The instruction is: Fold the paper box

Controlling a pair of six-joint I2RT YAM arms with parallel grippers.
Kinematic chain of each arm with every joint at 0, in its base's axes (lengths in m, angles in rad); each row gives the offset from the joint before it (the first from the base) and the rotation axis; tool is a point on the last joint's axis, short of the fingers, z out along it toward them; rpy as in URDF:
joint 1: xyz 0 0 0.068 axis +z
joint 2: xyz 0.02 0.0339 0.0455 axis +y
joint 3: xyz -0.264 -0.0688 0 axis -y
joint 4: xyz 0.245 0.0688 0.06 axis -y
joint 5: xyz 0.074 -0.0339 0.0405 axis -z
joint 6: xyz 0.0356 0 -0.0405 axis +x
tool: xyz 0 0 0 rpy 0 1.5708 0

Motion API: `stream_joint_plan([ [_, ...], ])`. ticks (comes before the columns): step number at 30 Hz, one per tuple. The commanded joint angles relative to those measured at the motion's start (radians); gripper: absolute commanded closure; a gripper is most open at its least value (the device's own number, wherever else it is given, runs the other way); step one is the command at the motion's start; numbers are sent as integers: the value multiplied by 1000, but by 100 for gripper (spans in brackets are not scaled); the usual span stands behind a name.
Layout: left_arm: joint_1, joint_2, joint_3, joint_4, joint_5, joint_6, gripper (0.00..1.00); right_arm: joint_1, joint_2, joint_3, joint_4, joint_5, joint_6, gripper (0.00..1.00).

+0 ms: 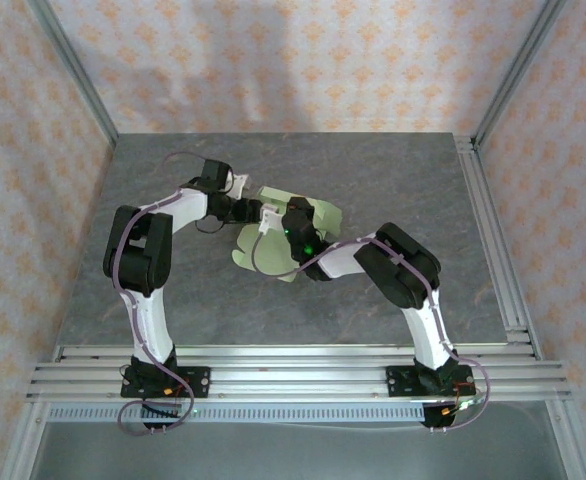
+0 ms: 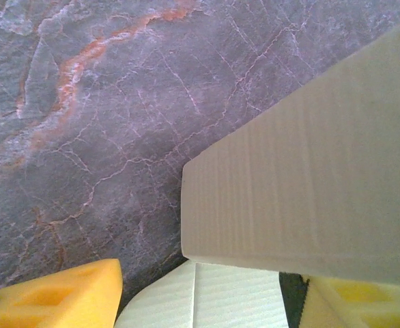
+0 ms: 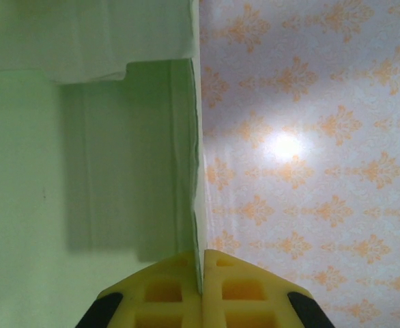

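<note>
Grey-violet marbled worktop [image 2: 104, 137] covers the picture from 8 through 12 to 1 o'clock, with an orange vein [image 2: 97, 51] curving at 11 o'clock. The paper box [image 2: 309, 184] comes in from 3 o'clock as a broad, pale, ribbed panel, its corner reaching the centre. Below it, at 6 o'clock, lies a rounded tab [image 2: 207, 301] of the same card. The left tool [image 2: 213, 294] stands with its yellow fingers spread: one [image 2: 56, 301] at 7 o'clock, clear of the card, the other [image 2: 364, 301] at 5 o'clock, partly covered by the panel.
</note>
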Motion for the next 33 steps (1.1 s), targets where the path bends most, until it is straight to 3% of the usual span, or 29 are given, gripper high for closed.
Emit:
stream_joint_plan([
  [1,-9,-43,-16,69,38,12,35,16,-13,0,-155,-64,74,100],
  [18,-9,-23,10,67,52,8,37,15,-13,11,-218,-65,115,100],
  [20,-9,-16,14,58,48,8,41,16,-13,12,-219,-64,115,100],
  [23,-8,-10,17,50,51,7,57,16,-13,17,-221,-58,112,100],
  [33,-23,-35,4,19,31,33,78,24,-25,55,-223,-42,143,100],
])
